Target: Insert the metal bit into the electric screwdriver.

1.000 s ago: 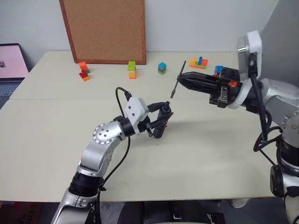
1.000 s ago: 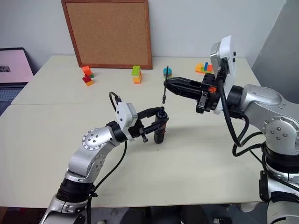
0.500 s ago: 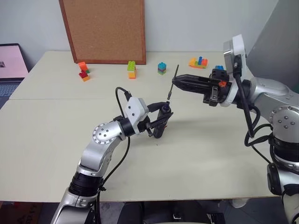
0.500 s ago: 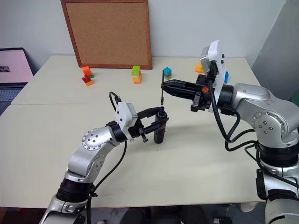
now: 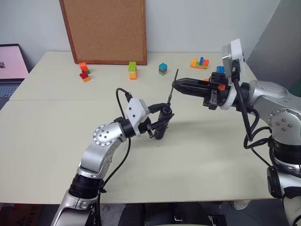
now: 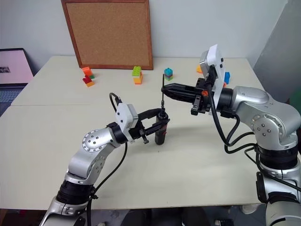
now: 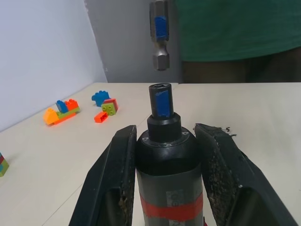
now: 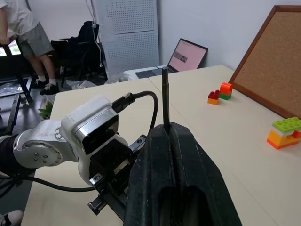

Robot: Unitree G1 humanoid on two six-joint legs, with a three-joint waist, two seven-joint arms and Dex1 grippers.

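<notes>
Clamped in the right gripper (image 6: 164,88), the metal bit (image 6: 162,94) hangs upright just above the electric screwdriver (image 7: 166,155) (standing tip-up), which the left gripper (image 6: 162,123) squeezes near the table's (image 5: 211,155) middle

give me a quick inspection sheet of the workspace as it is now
surface: pale table, seam across it.
job's things: electric screwdriver upright in left gripper; metal bit in right gripper, hanging just above the socket, not yet in.
clutter: toy brick stacks along the far edge.
grippers: both shut on their parts.
cables: black cable looped at left wrist, another at right arm.
surroundings: cork board, laptop, a person.
</notes>
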